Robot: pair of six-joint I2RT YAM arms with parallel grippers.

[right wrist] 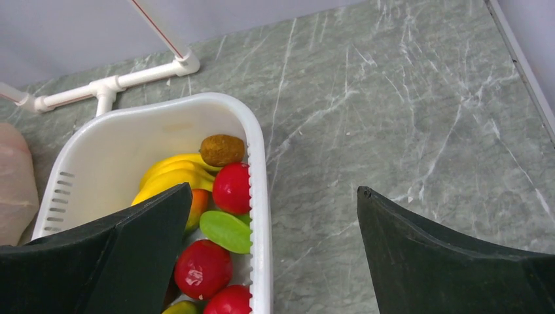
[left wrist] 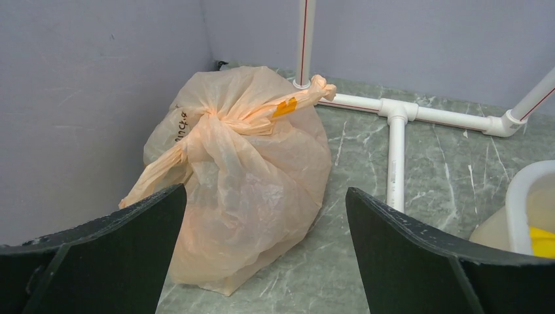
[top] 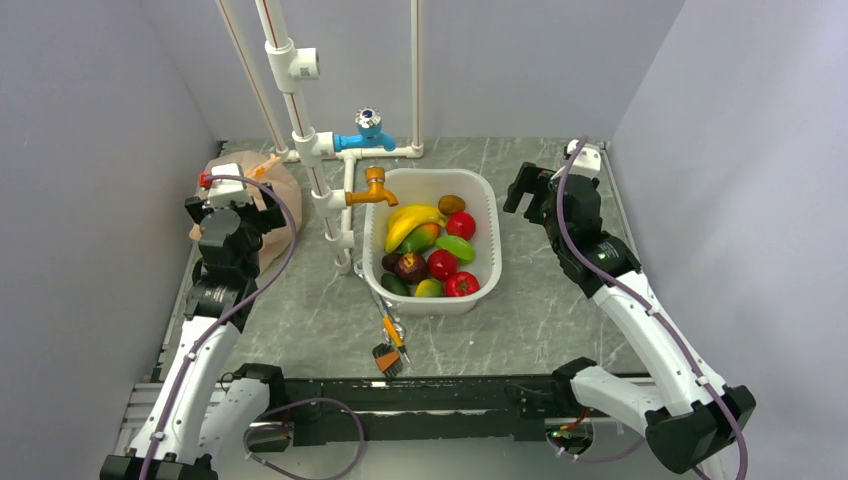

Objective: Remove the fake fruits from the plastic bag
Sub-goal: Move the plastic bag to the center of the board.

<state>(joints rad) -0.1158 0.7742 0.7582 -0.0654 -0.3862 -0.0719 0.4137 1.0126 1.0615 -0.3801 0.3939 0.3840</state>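
Note:
The plastic bag is beige-tan, crinkly and knotted shut at the top, and stands in the far left corner. The fake fruits inside it are hidden; I cannot see grapes, melon or large red fruit. My left gripper is open and empty, just in front of the bag with its jaws wide on either side, not touching it; it also shows in the top view. My right gripper is open and empty, hovering over the bare table to the right of the white basin, and also shows in the top view.
The white basin holds a yellow banana, small red tomatoes, green mangoes and a brown kiwi. A white pipe frame with a blue tap and an orange tap stands between bag and basin. A brush lies near the front. Grey walls enclose the table.

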